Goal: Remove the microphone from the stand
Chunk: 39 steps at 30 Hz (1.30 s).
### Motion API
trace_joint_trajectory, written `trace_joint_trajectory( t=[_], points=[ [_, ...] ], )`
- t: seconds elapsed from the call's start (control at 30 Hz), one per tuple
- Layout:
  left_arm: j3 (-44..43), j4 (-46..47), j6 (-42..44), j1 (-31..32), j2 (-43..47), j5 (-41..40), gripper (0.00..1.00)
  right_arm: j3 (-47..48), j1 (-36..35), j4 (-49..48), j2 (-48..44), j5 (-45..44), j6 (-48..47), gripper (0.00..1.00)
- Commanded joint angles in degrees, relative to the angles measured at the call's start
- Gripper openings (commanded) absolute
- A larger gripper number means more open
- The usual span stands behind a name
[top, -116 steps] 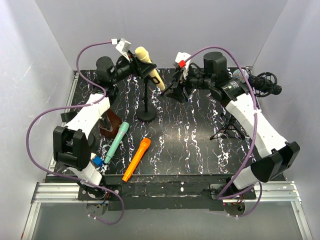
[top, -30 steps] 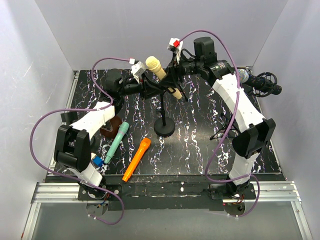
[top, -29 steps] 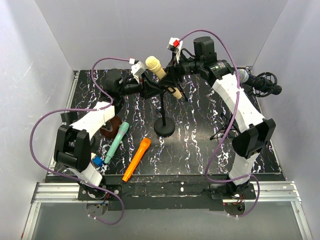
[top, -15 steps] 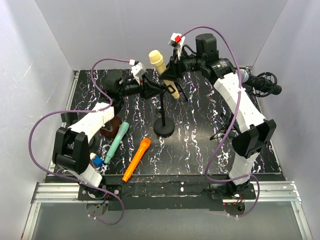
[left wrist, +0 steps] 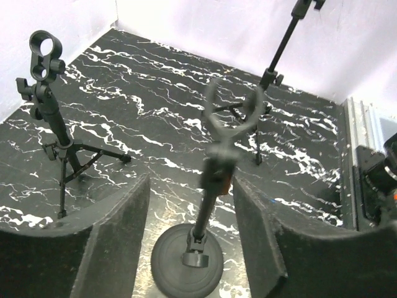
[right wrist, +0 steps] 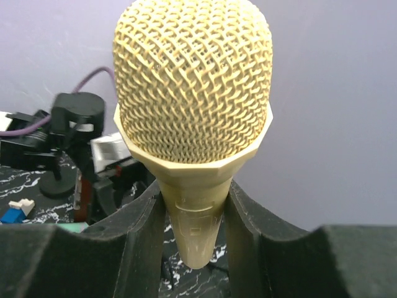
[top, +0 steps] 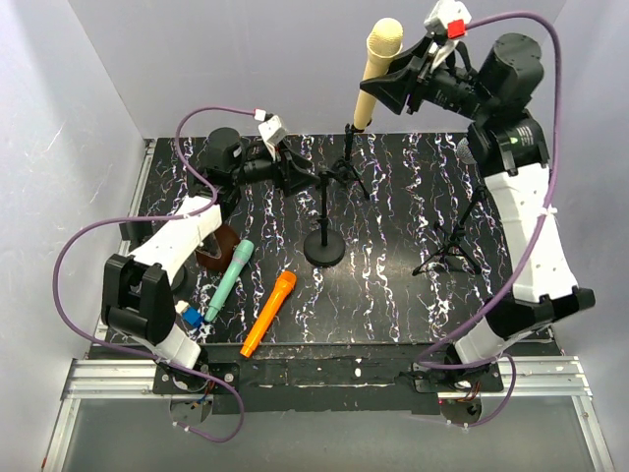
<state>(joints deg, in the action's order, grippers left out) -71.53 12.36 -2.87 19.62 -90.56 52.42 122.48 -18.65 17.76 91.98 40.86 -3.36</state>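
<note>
The cream-yellow microphone [top: 377, 69] hangs high above the table with its mesh head up, clear of the stand. My right gripper [top: 397, 85] is shut on the microphone's [right wrist: 192, 112] tapered handle, which sits squeezed between the two dark pads [right wrist: 133, 230]. The black stand [top: 325, 211] is upright on its round base [top: 324, 248], and its clip [left wrist: 232, 118] is empty. My left gripper [top: 298, 175] is open around the stand's pole [left wrist: 211, 198]. There is a gap between the pole and each finger [left wrist: 118, 239].
A teal microphone [top: 229, 280] and an orange microphone [top: 268, 313] lie on the marbled table left of the stand. A brown object [top: 218, 246] lies by the left arm. A black tripod stand [top: 455, 234] is at the right, and a second small tripod stand [left wrist: 53, 118] shows in the left wrist view.
My right gripper has lifted the microphone up and to the right, out of the stand's clip. My left gripper has opened off the stand's pole.
</note>
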Motion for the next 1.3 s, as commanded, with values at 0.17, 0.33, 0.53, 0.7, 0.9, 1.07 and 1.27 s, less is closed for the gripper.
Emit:
trace_joint_trajectory(
  t=[0.17,0.33,0.53,0.7,0.9,1.07,1.27],
  points=[
    [-16.43,-12.0,-5.2,-0.19,4.17,0.48,0.79,-6.36,-0.77,-7.29,-5.67,4.31,4.83,0.01],
    [-23.91,-13.94,-9.43,0.86,2.59,1.01,0.79,-9.01,-1.38,-10.02,-5.94,6.77,7.13,0.01],
    [-33.58,-17.54,-9.34,3.76,-2.15,1.81,0.8,-6.03,-2.61,-13.62,-2.17,7.3,10.03,0.01],
    [-38.59,-18.25,-8.64,5.25,-5.23,-1.36,0.8,-1.28,-4.72,-14.59,1.7,8.53,11.88,0.01],
    [-42.29,-21.23,-5.39,6.66,-7.08,-3.29,0.57,-1.1,-5.69,-16.44,2.85,9.76,13.46,0.01],
    [-41.59,-24.92,-1.18,6.66,-5.68,-6.27,0.1,-4.34,-5.69,-16.62,1.19,9.41,13.81,0.26],
    [-40.89,-32.73,5.5,6.4,-1.64,-12.15,0.0,-8.99,-5.25,-4.33,-3.99,11.6,9.25,0.81]
  ],
)
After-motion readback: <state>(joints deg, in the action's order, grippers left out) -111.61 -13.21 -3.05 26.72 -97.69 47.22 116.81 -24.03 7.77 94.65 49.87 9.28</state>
